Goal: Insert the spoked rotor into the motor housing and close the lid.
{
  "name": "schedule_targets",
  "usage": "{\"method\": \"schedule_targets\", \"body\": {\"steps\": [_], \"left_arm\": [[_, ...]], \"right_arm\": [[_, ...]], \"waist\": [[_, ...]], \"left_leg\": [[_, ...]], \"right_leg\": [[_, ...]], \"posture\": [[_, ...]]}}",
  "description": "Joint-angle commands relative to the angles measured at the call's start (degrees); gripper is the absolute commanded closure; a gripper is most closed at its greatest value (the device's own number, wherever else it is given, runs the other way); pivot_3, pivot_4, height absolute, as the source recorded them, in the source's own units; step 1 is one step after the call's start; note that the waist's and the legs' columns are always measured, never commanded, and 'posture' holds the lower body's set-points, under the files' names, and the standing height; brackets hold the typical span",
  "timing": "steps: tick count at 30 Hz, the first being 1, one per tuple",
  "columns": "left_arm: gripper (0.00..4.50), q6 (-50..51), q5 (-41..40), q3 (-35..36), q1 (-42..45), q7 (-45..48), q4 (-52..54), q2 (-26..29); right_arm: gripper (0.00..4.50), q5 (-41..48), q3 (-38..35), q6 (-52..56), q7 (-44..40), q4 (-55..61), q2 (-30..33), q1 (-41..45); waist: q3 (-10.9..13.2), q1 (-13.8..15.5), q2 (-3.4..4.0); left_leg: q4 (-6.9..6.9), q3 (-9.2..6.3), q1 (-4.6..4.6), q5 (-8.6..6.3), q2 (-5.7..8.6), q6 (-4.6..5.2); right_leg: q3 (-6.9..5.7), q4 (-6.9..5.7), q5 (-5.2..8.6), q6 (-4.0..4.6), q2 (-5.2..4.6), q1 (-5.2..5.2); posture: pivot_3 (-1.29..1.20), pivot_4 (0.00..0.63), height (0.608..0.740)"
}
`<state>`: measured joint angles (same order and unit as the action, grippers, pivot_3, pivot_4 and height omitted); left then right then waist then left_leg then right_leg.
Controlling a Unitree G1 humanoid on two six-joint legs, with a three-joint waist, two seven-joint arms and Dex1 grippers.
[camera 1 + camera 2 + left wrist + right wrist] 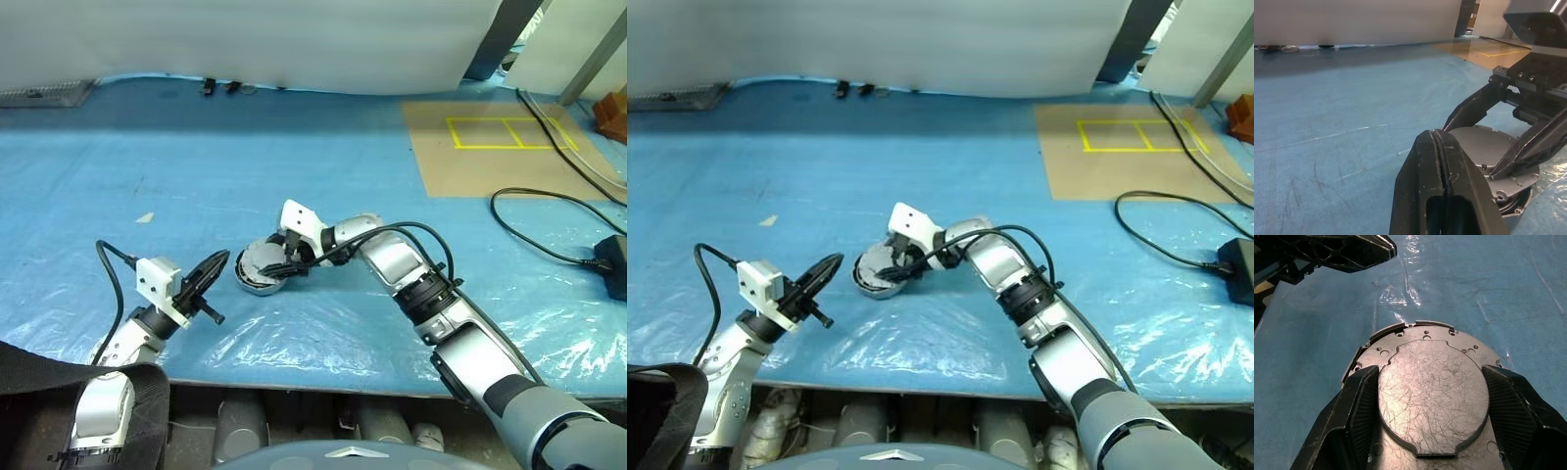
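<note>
Right wrist view, scratched round silver lid (pixel 1432 391) between spread right end effector (pixel 1432 416), left end effector (pixel 217 262) together

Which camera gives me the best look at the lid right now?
The right wrist view: the lid faces the camera, between the right gripper fingers. The left wrist view shows it at a slant behind the shut left gripper; both eye views show it small and partly covered.

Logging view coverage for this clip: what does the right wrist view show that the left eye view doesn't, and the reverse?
Right wrist view: the lid's scratched flat face with small rim holes, and the right gripper's fingers standing at either side of it. Left eye view: the brown board with yellow tape and the black cable on the blue table cover. Both: the lid, the right gripper, the shut left gripper and the cover.
</note>
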<state>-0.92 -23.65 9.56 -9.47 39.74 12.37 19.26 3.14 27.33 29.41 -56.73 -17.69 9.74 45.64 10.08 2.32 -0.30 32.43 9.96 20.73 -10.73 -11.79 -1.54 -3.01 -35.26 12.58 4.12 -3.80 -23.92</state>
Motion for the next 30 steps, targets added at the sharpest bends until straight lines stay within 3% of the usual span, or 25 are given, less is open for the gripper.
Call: {"method": "schedule_targets", "body": {"steps": [1,5,13,18,23,30], "left_arm": [[4.5,0.1,-1.0,0.7,-0.4,-0.2,1.2,0.5],[4.5,0.4,-1.2,0.8,0.4,0.0,0.7,0.9],[4.5,0.8,-0.6,-0.4,3.4,0.6,-0.7,1.2],[4.5,1.1,-0.4,-1.2,4.8,0.2,-1.0,0.7],[4.5,1.9,0.0,-2.3,5.9,-0.3,-1.0,0.8],[4.5,5.1,-0.8,-2.1,6.4,-1.7,2.7,1.8]], "right_arm": [[1.54,-0.2,-0.2,5.0,1.2,2.1,-1.2,1.8],[1.54,-0.3,0.1,6.9,1.9,2.8,-2.2,2.0],[1.54,-6.0,4.7,0.0,4.9,-0.3,-0.4,-3.9],[1.54,-4.1,2.8,4.5,7.5,1.5,-2.2,-7.5],[1.54,-1.3,0.4,9.6,6.9,3.0,-3.7,-7.7],[1.54,-8.1,4.4,0.6,9.3,-1.0,-0.8,-7.3]], "waist": [[0.0,0.1,0.0],[0.0,0.1,0.0],[0.0,0.1,0.01],[-0.1,0.0,0.06],[-0.1,0.1,0.05],[-0.1,0.0,0.08]], "left_leg": [[0.0,0.0,0.0,0.0,0.0,0.0],[0.01,0.0,0.01,0.0,0.0,-0.01],[0.0,0.0,-0.12,0.11,0.01,-0.19],[-0.13,-0.03,-1.01,-0.02,0.02,-0.02],[-0.13,-0.13,-1.05,-0.02,0.04,-0.02],[-0.21,-0.12,-1.02,-0.06,0.04,-0.1]], "right_leg": [[0.0,0.0,0.0,0.0,0.0,0.0],[0.0,0.0,0.0,0.0,0.0,0.0],[0.05,-0.04,0.0,0.0,-0.01,0.09],[0.2,0.01,0.25,-0.41,0.0,0.81],[0.26,0.02,0.26,-0.44,-0.01,0.85],[0.26,0.12,0.12,-0.18,0.0,0.83]], "posture": [[0.0,0.15,0.74],[0.0,0.15,0.74],[0.0,0.15,0.74],[0.0,0.15,0.74],[0.0,0.15,0.74],[0.0,0.15,0.74]]}}
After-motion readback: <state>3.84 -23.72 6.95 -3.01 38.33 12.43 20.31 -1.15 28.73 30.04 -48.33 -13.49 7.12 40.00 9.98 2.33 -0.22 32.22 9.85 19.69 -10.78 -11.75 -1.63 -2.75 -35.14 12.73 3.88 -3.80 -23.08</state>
